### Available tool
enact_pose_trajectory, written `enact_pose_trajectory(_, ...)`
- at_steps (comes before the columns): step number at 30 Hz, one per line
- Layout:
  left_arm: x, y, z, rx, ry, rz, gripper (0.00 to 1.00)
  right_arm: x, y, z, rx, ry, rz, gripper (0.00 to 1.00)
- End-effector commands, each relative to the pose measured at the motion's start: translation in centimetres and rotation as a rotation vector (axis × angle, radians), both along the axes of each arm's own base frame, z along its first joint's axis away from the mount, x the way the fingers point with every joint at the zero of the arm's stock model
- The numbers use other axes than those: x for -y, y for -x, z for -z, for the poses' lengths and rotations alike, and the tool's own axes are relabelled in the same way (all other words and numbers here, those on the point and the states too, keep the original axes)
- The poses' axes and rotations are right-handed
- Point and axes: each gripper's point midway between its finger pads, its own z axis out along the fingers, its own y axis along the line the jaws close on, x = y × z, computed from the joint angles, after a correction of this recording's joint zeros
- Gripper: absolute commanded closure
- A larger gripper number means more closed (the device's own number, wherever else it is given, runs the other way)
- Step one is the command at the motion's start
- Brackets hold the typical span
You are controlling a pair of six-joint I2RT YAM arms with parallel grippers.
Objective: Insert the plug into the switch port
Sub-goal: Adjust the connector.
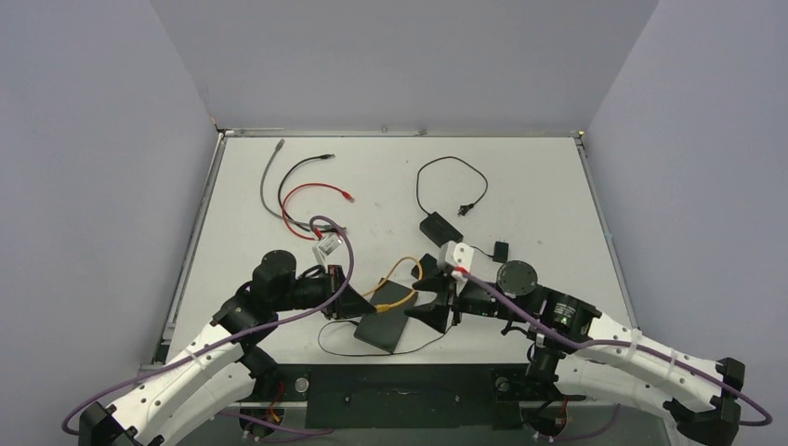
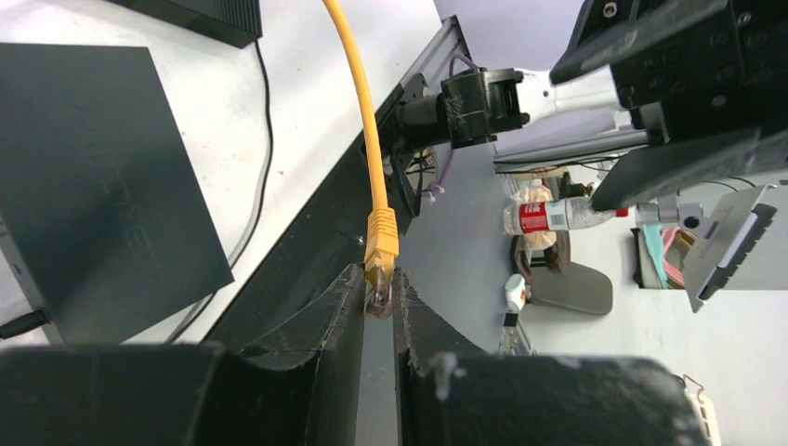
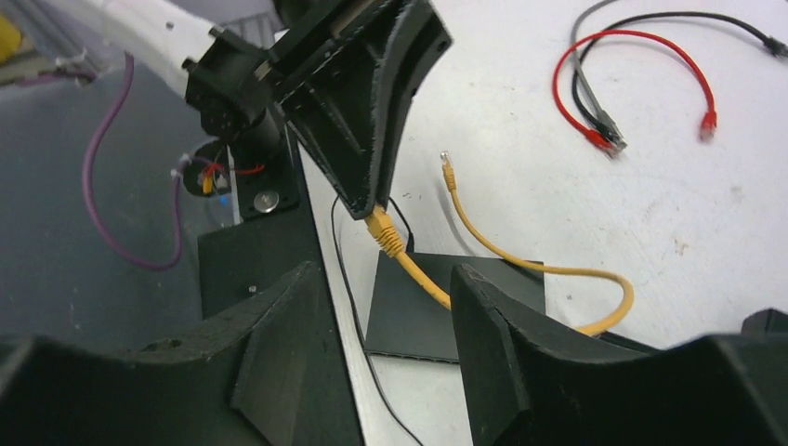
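My left gripper (image 2: 378, 295) is shut on the tip of the yellow plug (image 2: 381, 243), whose yellow cable (image 2: 358, 84) runs up and away. In the top view the left gripper (image 1: 370, 302) holds the plug (image 1: 390, 299) just above the flat black switch (image 1: 383, 330) near the table's front edge. The switch (image 2: 93, 186) lies left of the fingers in the left wrist view; its ports do not show. My right gripper (image 3: 386, 311) faces the left one, open, with nothing between its fingers. Beyond it are the plug (image 3: 383, 230) and the switch (image 3: 446, 307).
The yellow cable's free end (image 3: 448, 169) lies on the table left of the switch. Red (image 1: 311, 195), black (image 1: 302, 172) and grey (image 1: 269, 177) patch cables lie at the back left. A black power adapter (image 1: 439, 226) with its cord sits mid-table. A thin black wire (image 1: 330, 342) trails from the switch.
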Motion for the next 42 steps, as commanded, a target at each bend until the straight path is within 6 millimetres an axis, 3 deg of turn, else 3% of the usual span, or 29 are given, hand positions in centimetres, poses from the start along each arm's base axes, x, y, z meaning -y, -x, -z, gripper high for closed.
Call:
enact_pose_trajectory(1,0.5,1.0,-1.9,-0.001,0.059,0.065,1.0,-1.4,0.9,-1.8,0.261,0.025,-0.102,0.49)
enact_pose_trajectory(15,0.4,2.5,-1.1,-0.065,0.07,0.132,1.0,-3.7,1.3,1.2,0.586,0.219,-0.178,0.47)
enact_pose_trajectory(27,0.6,2.7,-1.0,-0.11,0.095,0.142,1.0,-4.8,2.9,2.7,0.698,0.28,-0.218,0.53)
enact_pose_trajectory(42,0.8,2.9,-1.3,-0.143,0.14,0.143,1.0,-5.3,3.1,5.2,0.767,0.393,-0.22,0.63)
